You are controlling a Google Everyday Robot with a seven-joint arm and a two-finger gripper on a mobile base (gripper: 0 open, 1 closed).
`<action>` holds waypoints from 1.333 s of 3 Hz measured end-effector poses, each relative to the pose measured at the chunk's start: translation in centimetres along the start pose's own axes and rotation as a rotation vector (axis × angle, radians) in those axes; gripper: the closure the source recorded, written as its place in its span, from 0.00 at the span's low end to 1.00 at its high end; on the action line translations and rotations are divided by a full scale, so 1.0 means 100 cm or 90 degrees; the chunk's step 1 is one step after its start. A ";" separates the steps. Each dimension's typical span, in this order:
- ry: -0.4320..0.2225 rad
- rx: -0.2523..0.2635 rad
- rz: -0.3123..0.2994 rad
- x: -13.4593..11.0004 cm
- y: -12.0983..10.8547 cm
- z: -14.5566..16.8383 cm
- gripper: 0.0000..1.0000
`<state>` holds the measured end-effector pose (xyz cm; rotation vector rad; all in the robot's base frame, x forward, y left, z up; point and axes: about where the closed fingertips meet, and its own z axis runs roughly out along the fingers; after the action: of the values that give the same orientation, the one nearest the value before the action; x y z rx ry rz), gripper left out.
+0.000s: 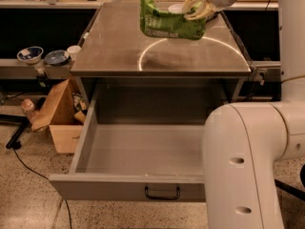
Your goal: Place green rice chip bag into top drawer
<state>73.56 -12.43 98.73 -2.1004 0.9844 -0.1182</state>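
Above the far end of the metal tabletop [119, 51], the gripper [195, 11] pinches the right edge of the green rice chip bag [169, 24], holding it clear of the surface over its own shadow. A white bowl [175, 7] peeks out behind the bag. Below, the top drawer [119, 187] stands pulled out, with its dark handle [162, 192] centred. A cardboard box [59, 116] sits on the floor to the left.

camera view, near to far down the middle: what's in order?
drawer handle → open top drawer → tabletop → green rice chip bag, held above the tabletop at its far right by the gripper → white bowl just behind the bag
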 end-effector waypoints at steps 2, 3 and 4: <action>-0.130 0.036 -0.141 -0.048 0.013 -0.046 1.00; -0.166 0.056 -0.155 -0.062 0.026 -0.080 1.00; -0.167 0.056 -0.153 -0.062 0.028 -0.083 1.00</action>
<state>64.39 -14.43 103.84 -2.0819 0.5612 -0.0065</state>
